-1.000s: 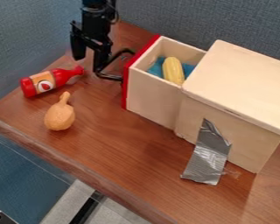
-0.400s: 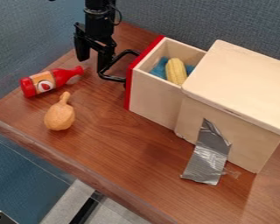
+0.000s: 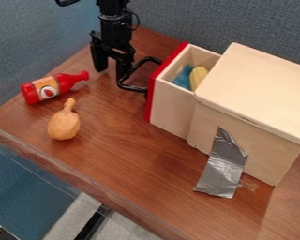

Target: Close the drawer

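"Is the drawer (image 3: pixel 171 104) shut yet?"

"No, it's only partly inside the wooden box (image 3: pixel 259 89) on the counter (image 3: pixel 115 159); the yellow corn (image 3: pixel 198 76) shows in its open part."

"And the pincer (image 3: pixel 111 69)?"

"Released, its fingers apart with nothing between them, right beside the black handle (image 3: pixel 133 88)."

"So what's left?"

"More pushing, I'd say, until the red front (image 3: pixel 152 96) meets the box; then the job's done."

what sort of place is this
Probably a robot test setup on a table or counter: a black robot gripper at a pale wooden box with a red-fronted drawer, plus a red toy-like bottle.
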Controlling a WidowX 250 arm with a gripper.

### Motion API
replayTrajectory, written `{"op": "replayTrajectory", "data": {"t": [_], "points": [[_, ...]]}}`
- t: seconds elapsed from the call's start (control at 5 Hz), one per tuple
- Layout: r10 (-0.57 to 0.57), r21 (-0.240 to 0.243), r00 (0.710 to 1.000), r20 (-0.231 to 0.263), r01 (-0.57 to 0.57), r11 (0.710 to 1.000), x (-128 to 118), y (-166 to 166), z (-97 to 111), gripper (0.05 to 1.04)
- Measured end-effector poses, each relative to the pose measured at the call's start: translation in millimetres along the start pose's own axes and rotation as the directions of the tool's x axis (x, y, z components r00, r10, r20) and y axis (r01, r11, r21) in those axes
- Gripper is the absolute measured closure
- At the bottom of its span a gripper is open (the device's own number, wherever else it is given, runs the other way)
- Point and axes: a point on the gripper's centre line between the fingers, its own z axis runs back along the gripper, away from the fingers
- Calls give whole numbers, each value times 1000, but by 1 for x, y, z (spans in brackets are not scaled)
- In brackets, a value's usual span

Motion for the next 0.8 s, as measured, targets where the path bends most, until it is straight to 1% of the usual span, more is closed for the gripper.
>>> {"op": "replayTrajectory", "data": {"t": [0.2, 0.4, 0.8], "points": [[-8, -30, 1000, 24, 9, 1000, 6, -14, 0, 83], [-45, -54, 999, 22, 47, 997, 12, -36, -4, 83], [-113, -81, 993, 21, 115, 990, 20, -75, -10, 83]]}}
